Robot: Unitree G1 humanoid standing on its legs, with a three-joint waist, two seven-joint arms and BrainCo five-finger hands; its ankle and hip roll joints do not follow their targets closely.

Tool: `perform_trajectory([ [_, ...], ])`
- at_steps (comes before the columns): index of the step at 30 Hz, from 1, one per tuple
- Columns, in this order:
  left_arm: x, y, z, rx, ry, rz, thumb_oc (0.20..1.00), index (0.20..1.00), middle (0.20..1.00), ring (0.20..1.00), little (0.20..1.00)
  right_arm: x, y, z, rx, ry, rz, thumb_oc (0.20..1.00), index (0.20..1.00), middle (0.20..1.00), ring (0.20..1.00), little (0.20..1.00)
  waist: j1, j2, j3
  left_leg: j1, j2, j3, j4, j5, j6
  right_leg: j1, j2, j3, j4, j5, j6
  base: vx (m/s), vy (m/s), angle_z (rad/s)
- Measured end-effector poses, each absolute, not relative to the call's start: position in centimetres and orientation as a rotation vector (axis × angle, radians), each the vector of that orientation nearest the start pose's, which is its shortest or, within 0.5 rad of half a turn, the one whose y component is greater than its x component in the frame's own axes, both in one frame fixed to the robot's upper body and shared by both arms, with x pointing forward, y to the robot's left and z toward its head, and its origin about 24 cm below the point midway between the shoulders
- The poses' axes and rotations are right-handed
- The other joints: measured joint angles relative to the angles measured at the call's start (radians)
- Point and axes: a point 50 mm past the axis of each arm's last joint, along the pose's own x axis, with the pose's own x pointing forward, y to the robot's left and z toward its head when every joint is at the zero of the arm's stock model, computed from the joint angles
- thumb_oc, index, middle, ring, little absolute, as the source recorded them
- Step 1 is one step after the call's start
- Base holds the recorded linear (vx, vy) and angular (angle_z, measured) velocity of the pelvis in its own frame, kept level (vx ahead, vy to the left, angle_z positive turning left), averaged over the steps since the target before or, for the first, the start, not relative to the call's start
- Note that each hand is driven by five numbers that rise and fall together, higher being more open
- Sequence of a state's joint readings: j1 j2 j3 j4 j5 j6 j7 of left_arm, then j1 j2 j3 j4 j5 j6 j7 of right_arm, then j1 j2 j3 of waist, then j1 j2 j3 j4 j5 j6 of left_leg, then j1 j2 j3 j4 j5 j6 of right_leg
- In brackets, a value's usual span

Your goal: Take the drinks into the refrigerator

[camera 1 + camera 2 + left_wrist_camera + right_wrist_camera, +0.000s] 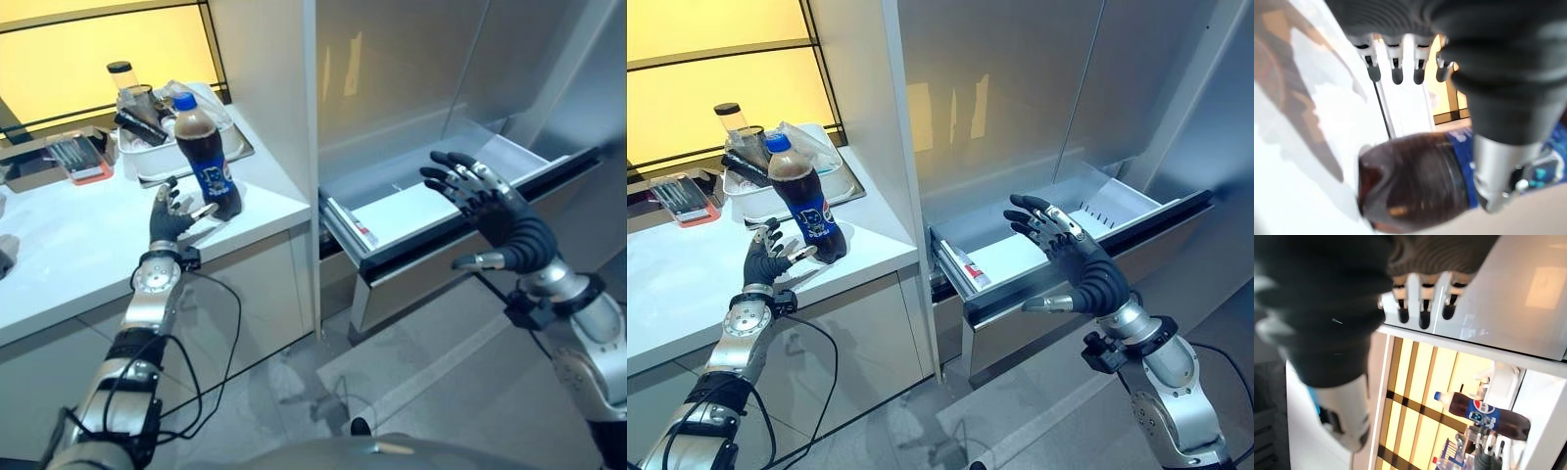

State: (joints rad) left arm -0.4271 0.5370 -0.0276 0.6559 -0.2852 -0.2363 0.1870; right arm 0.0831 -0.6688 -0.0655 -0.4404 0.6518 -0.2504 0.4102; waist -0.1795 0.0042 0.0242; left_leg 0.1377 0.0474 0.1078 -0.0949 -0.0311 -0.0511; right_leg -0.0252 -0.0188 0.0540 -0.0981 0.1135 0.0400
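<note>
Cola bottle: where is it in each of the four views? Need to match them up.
Left eye view: cola bottle upright on the white counter, just past the left hand.
Right eye view: same spot.
Left wrist view: its dark base close up, past the fingers.
Right wrist view: small, in the distance.
Shared landmark: the bottle's blue label.
</note>
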Motion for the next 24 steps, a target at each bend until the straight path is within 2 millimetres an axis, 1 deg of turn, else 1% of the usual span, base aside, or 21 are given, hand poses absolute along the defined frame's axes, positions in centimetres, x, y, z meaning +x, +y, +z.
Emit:
perform_trajectory([
  [4, 33.0, 28.9, 9.3, 0.318, -0.082, 0.311, 1.0, 1.0, 1.0, 1.0, 1.0, 20.8, -20.1, 18.0, -0.129, -0.56, 0.619, 1.0, 1.0, 1.0, 1.0, 1.0, 0.0, -0.004, 0.001, 0.0, 0.0, 0.0, 0.0, 0.0, 0.0, 0.0, 0.0, 0.0, 0.0, 0.0, 0.0, 0.0, 0.0, 0.0],
  [8, 33.7, 28.5, 10.3, 0.317, -0.106, 0.3, 1.0, 1.0, 1.0, 1.0, 1.0, 20.7, -20.1, 18.1, -0.125, -0.559, 0.625, 1.0, 1.0, 1.0, 1.0, 1.0, 0.0, -0.01, 0.006, 0.0, 0.0, -0.001, 0.0, 0.0, 0.0, 0.001, 0.0, 0.0, 0.0, 0.0, 0.0, 0.0, 0.0, 0.0],
  [13, 33.8, 27.8, 9.9, 0.334, -0.094, 0.254, 1.0, 1.0, 1.0, 1.0, 1.0, 20.7, -20.0, 18.0, -0.128, -0.551, 0.64, 1.0, 1.0, 1.0, 1.0, 1.0, -0.001, -0.014, 0.008, 0.001, 0.0, -0.001, 0.0, 0.0, 0.0, 0.001, 0.0, 0.0, 0.0, 0.0, 0.0, 0.0, 0.0, 0.0],
  [18, 33.9, 27.5, 9.8, 0.337, -0.09, 0.229, 1.0, 1.0, 1.0, 1.0, 1.0, 20.7, -20.0, 18.0, -0.129, -0.551, 0.64, 1.0, 1.0, 1.0, 1.0, 1.0, -0.001, -0.016, 0.008, 0.001, 0.0, -0.001, 0.0, 0.0, 0.0, 0.001, 0.0, 0.0, 0.0, 0.0, 0.0, 0.0, 0.0, 0.0],
  [24, 33.9, 26.8, 9.6, 0.341, -0.086, 0.167, 1.0, 1.0, 1.0, 1.0, 1.0, 20.7, -20.0, 17.9, -0.127, -0.547, 0.639, 1.0, 1.0, 1.0, 1.0, 1.0, 0.0, -0.016, 0.009, 0.001, 0.0, -0.001, 0.0, 0.0, 0.0, 0.002, -0.001, -0.001, 0.0, 0.0, 0.0, 0.0, 0.0, 0.0],
])
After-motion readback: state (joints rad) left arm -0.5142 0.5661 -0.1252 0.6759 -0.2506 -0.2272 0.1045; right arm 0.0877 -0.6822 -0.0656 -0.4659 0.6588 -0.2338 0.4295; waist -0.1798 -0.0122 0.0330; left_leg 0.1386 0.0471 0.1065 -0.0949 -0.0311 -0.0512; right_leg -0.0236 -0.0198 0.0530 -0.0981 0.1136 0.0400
